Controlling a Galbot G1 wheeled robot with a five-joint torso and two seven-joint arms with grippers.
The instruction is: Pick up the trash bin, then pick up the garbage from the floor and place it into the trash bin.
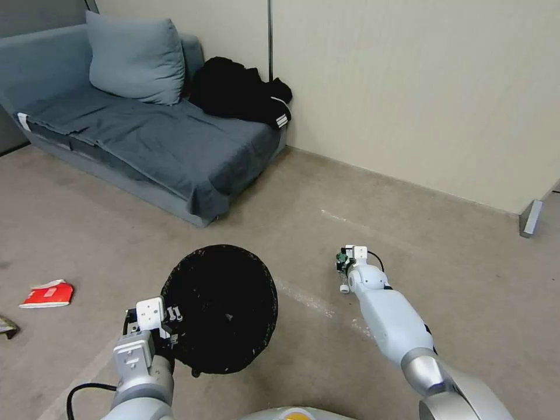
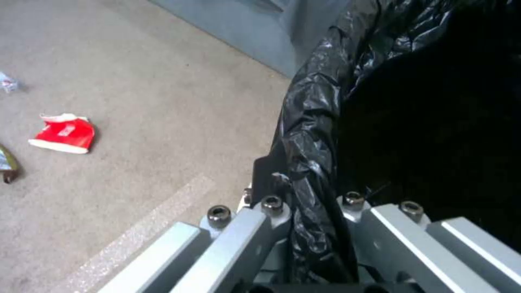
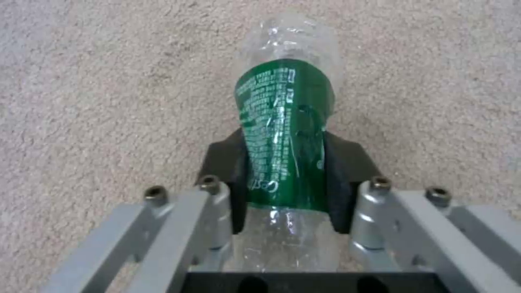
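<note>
The grey sofa (image 1: 146, 134) stands against the wall, with a cushion (image 1: 137, 55) and a black garment (image 1: 242, 90) on it; all positions below are given relative to the trash bin. The trash bin (image 1: 224, 309), lined with a black bag (image 2: 315, 122), is off the floor on the sofa's near side, its mouth tipped toward the head camera. The left gripper (image 1: 166, 326) is clamped on the bin's near-left rim, one finger outside and one inside the liner, as the left wrist view shows. The right arm reaches to the floor on the bin's right, a little farther out than the bin. The right gripper (image 3: 285, 171) has its dark pads (image 3: 225, 171) closed against both sides of a clear plastic bottle with a green label (image 3: 285, 134), gripping across the label. The bottle's long axis runs straight out from the gripper, in line with the fingers; whether it has left the carpet cannot be told. Judged from this, the bottle is secured and the coming move turns on carrying it leftward to the bin's open mouth, the right arm being the one holding it. To the bin's left, well apart, a flattened red-and-white carton (image 1: 48, 293) lies on the floor, with a dark wrapper (image 1: 7, 326) just beyond it.
</note>
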